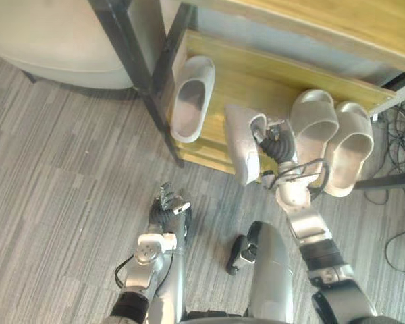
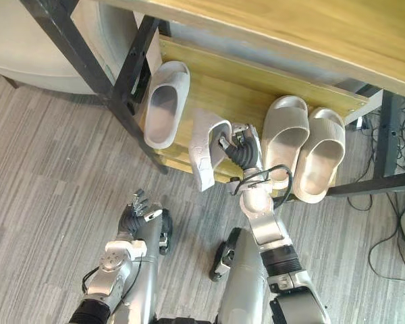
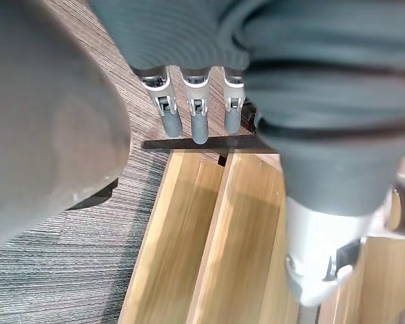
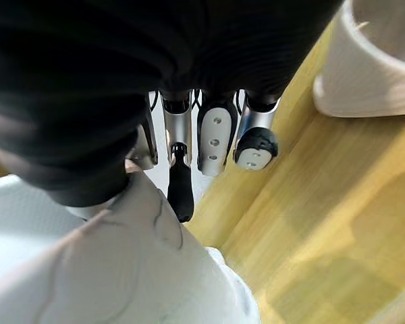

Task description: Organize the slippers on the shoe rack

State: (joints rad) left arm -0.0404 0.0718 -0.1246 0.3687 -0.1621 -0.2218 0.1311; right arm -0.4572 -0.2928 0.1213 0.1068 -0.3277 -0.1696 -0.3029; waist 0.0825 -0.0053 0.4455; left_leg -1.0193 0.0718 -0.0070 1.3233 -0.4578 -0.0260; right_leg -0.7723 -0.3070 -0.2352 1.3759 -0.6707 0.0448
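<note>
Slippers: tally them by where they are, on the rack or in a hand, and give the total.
On the rack: 3, the lone slipper and the pair
In the right hand: 1, the held slipper
Total: 4 slippers

No readable text shows on the slippers (image 1: 192, 98) or shoe rack (image 1: 256, 81).

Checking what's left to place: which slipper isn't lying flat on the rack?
The slipper in the right hand: tipped on edge at the rack's front; the lone slipper and the pair lie flat.
</note>
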